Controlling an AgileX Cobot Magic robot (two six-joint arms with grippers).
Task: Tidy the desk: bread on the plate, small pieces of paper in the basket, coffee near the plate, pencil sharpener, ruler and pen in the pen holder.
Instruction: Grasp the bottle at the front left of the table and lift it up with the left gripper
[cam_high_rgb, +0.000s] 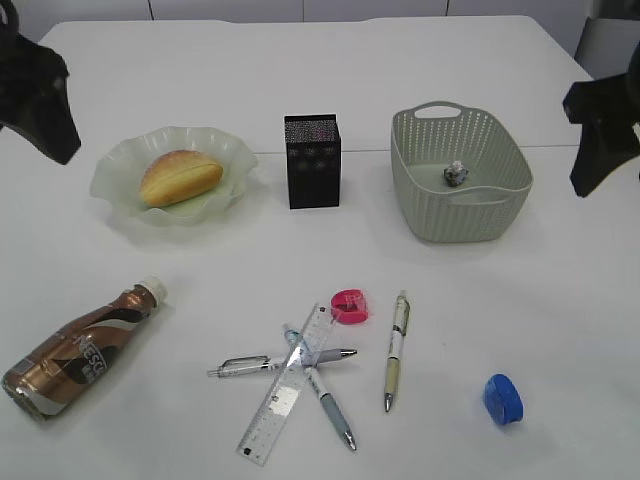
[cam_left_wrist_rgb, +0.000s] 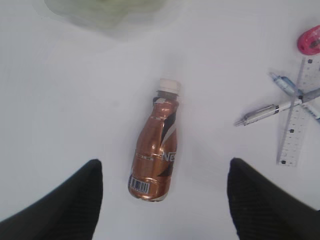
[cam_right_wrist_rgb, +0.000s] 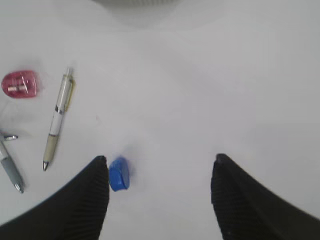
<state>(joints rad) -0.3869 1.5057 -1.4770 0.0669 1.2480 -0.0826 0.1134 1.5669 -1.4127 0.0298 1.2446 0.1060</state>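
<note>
Coffee (cam_left_wrist_rgb: 155, 150) lying flat, centred under spread, empty left gripper (cam_left_wrist_rgb: 165, 200). Right gripper (cam_right_wrist_rgb: 160, 197) also spread and empty, blue sharpener (cam_right_wrist_rgb: 119, 174) beside it.

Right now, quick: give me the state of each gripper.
Left gripper: open, holding nothing, above the lying coffee bottle.
Right gripper: open, holding nothing, over the bare desk beside the blue sharpener.

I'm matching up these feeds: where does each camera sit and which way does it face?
Exterior: slants down from the front at the white desk; both dark arms at the edges.
Left wrist: looks down on the lying brown plastic coffee bottle between open left pincer fingers.
Right wrist: down past open right pincer; shares the pink sharpener with the left.
</note>
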